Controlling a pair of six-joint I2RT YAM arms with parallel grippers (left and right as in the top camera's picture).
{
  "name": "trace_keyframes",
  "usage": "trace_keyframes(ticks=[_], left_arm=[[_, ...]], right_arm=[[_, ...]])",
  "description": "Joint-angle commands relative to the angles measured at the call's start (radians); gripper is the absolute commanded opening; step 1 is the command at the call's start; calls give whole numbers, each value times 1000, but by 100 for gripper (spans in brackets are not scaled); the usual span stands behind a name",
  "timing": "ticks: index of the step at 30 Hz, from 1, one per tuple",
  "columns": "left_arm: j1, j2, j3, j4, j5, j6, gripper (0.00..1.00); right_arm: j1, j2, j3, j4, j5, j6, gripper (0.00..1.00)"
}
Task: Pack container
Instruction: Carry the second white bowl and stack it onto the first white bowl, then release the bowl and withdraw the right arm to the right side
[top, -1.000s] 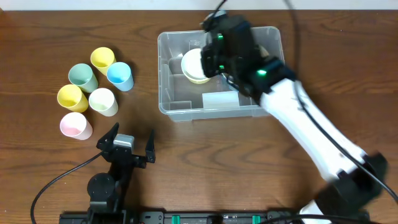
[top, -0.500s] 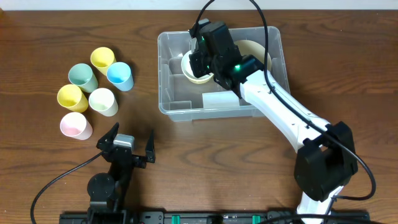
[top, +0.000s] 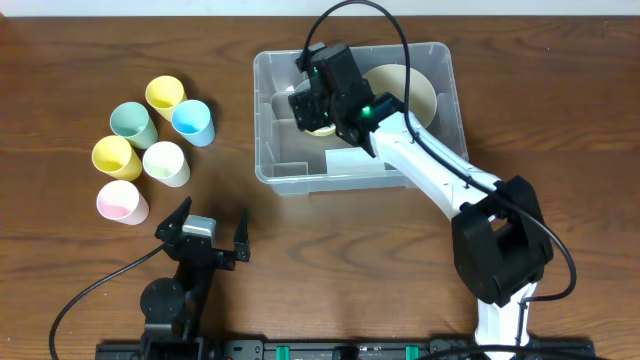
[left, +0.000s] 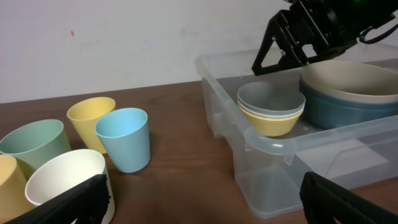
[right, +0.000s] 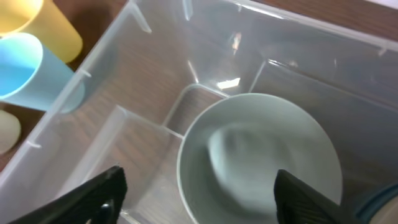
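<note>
The container (top: 280, 172) is a clear plastic bin at the back centre of the table. In its left part sits a small stack of bowls (left: 271, 107), pale grey on white on yellow. My right gripper (top: 318, 95) hovers just above that stack, open, its fingers astride the grey bowl (right: 261, 155) and holding nothing. A large beige bowl nested in a blue one (left: 348, 87) fills the bin's right part. My left gripper (top: 210, 218) rests open and empty near the table's front, pointing at the bin (left: 273, 144).
Several plastic cups stand left of the bin: yellow (top: 165, 95), green (top: 132, 122), blue (top: 192, 122), a second yellow (top: 116, 157), white (top: 166, 163) and pink (top: 121, 203). A white label (top: 355, 160) lies at the bin's front wall.
My right gripper went from shut to open over the small bowl stack and moved down and a little left inside the bin. The left arm stayed still.
</note>
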Motion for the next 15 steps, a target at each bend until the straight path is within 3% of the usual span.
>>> trace_keyframes(ticks=[1, 5, 15], left_arm=[[4, -5, -29, -13, 14, -5, 98], [4, -5, -29, -13, 14, -5, 98], [4, -5, -29, -13, 14, -5, 98]], right_arm=[[11, -21, 41, -31, -20, -7, 84], [2, -72, 138, -174, -14, -6, 99], [-187, -275, 299, -511, 205, 113, 99]])
